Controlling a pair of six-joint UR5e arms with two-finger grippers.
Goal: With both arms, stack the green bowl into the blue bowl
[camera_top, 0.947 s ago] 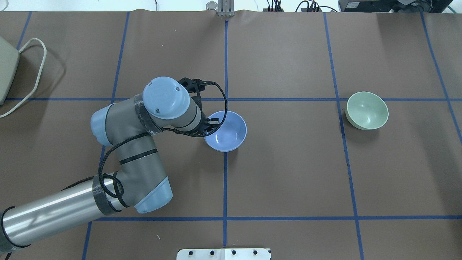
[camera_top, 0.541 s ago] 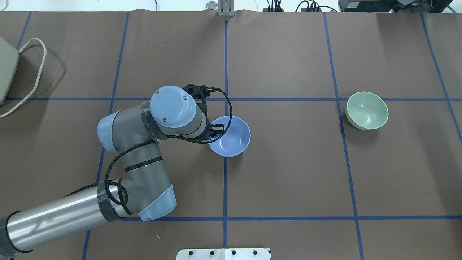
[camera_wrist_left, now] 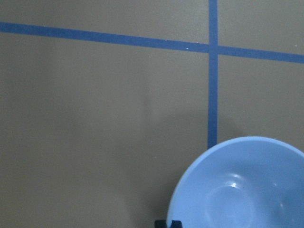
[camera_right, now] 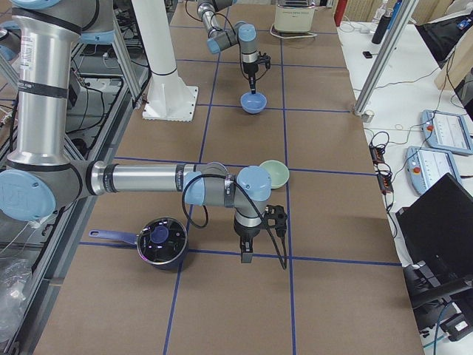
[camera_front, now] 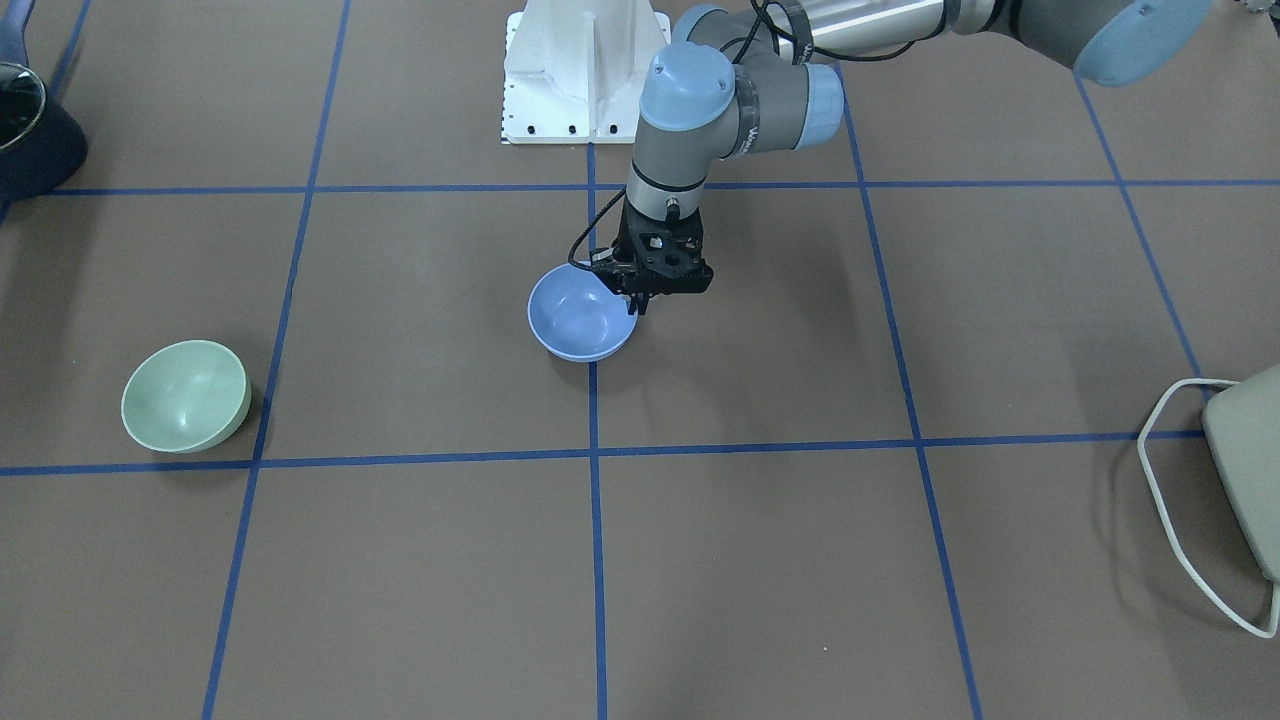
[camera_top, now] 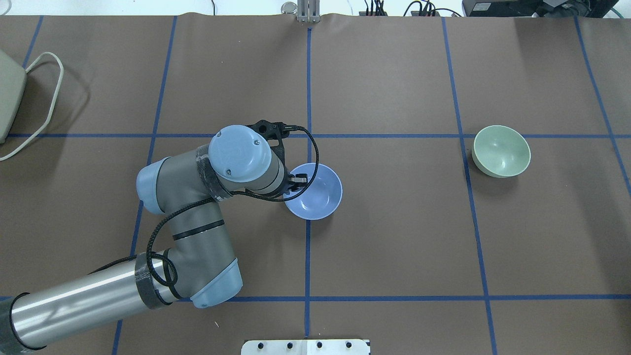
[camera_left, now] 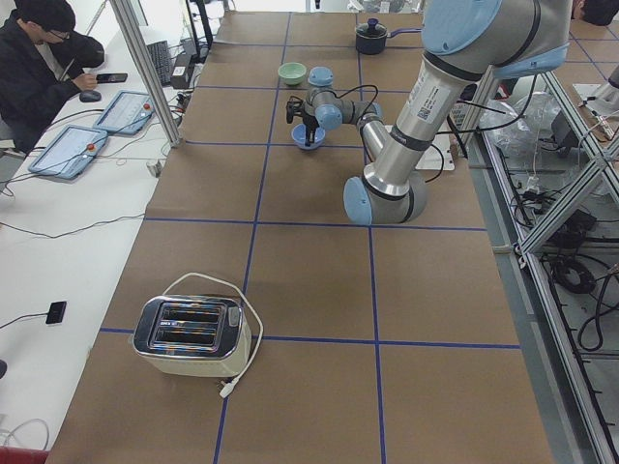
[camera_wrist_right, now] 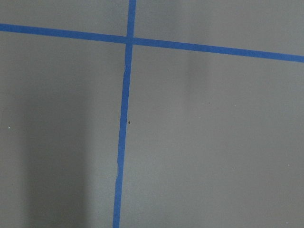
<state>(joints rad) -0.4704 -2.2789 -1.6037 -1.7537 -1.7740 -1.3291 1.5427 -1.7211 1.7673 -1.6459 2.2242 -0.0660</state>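
Note:
The periwinkle blue bowl (camera_top: 318,195) sits near the table's middle, on the centre tape line; it also shows in the front view (camera_front: 575,320) and in the left wrist view (camera_wrist_left: 237,190). My left gripper (camera_top: 296,181) points down and is shut on the bowl's left rim, as the left wrist view shows. The pale green bowl (camera_top: 502,150) stands alone, upright and empty, at the far right in the top view, at the far left in the front view (camera_front: 185,395). My right gripper (camera_right: 247,255) shows only in the exterior right view, pointing down beside the green bowl (camera_right: 275,174); I cannot tell if it is open.
A toaster (camera_front: 1245,465) with a white cord lies at the table's left end. A dark pot (camera_right: 159,240) stands near the right arm. The white pedestal (camera_front: 585,70) is at the robot's side. Blue tape lines grid the brown table (camera_top: 394,236).
My left arm has carried the blue bowl a little to the right and toward the robot's side. The green bowl has not moved.

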